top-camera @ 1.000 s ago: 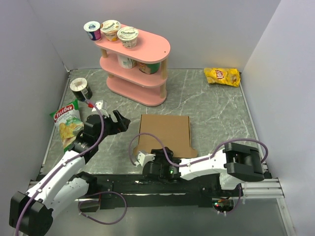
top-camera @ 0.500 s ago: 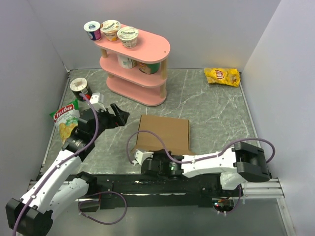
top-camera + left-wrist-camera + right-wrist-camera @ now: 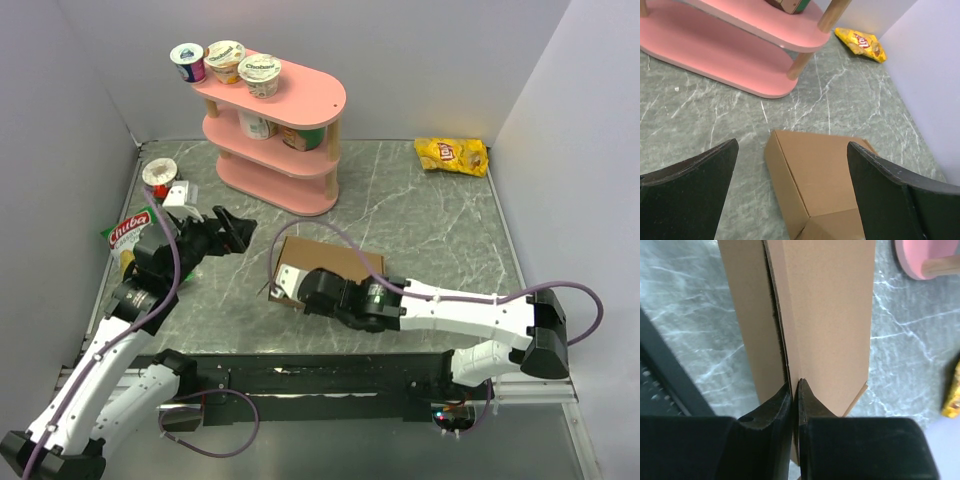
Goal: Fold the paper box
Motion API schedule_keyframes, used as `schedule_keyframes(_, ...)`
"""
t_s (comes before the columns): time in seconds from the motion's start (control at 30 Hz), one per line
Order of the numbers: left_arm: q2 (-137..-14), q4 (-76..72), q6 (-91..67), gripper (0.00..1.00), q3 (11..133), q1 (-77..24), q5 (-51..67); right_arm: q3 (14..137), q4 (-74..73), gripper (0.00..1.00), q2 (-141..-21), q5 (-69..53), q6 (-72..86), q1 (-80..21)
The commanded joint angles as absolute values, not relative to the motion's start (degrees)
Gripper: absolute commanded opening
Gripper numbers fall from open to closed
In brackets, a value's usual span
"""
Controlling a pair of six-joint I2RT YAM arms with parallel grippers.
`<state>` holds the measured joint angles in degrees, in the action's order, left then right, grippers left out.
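Far left: left gripper [image 3: 232, 232], jaws wide apart, empty, poised above the marble table [image 3: 430, 210]. Centre: paper box [image 3: 340, 262], brown cardboard, partly folded, sits mid-table in front of pink shelf [image 3: 275, 130]. At its near edge: right gripper [image 3: 288, 290], jaws clamped on the cardboard

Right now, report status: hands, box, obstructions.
Right hand shut on paper box edge. Left hand open, left of box, not touching. Pink shelf behind, apart.

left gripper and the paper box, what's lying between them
Only bare marble tabletop between the open left gripper and the paper box, in the top view; the right arm's cable arcs by the box's left edge.
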<state>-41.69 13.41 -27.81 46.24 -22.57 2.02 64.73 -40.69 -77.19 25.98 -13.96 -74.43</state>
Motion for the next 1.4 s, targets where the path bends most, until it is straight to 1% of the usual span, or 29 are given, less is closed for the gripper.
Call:
schedule_keyframes(0.0,-39.1,12.3,-26.5,0.96,47.4,-22.2,3.7,71.7,-48.3,0.13,-74.9,15.7,-13.4,-70.2)
schedule_keyframes(0.2,-36.8,5.6,-29.7,0.96,43.3,-22.2,6.9,80.9,-56.9,0.13,-77.9,10.1,-14.6,-66.3)
schedule_keyframes(0.5,-40.3,0.4,-33.1,0.96,40.8,-22.2,13.4,84.2,-57.1,0.13,-80.6,-3.0,-18.7,-55.9)
schedule_keyframes(0.63,-41.7,-3.3,-33.6,0.96,38.7,-22.2,15.9,83.0,-54.9,0.14,-81.6,-3.3,-21.0,-52.6)
schedule_keyframes(0.8,-42.3,-8.5,-34.1,0.96,35.2,-22.2,20.0,80.7,-50.6,0.19,-80.4,-2.6,-22.8,-48.8)
schedule_keyframes(0.97,-46.8,-12.3,-32.9,0.96,33.8,-22.2,25.5,80.9,-48.3,0.29,-80.6,-3.1,-23.9,-46.2)
schedule_keyframes(1.1,-49.2,-15.9,-32.3,0.97,32.8,-22.2,27.8,80.2,-46.4,0.32,-81.1,-3.4,-24.3,-45.1)
schedule_keyframes(1.17,-50.8,-16.8,-31.6,0.99,33.4,-22.2,28.0,80.0,-45.4,0.33,-81.2,-3.5,-24.4,-44.9)
schedule_keyframes(1.23,-52.3,-16.4,-30.9,0.97,34.0,-22.2,27.3,79.7,-44.8,0.34,-81.3,-3.5,-24.8,-44.7)
schedule_keyframes(1.33,-54.0,-17.7,-30.1,0.83,35.0,-22.3,26.5,79.5,-44.0,0.36,-81.4,-3.9,-25.0,-44.1)
schedule_keyframes(1.37,-54.4,-18.1,-30.1,0.81,35.2,-22.3,26.5,79.5,-43.9,0.36,-81.5,-4.0,-25.1,-44.1)
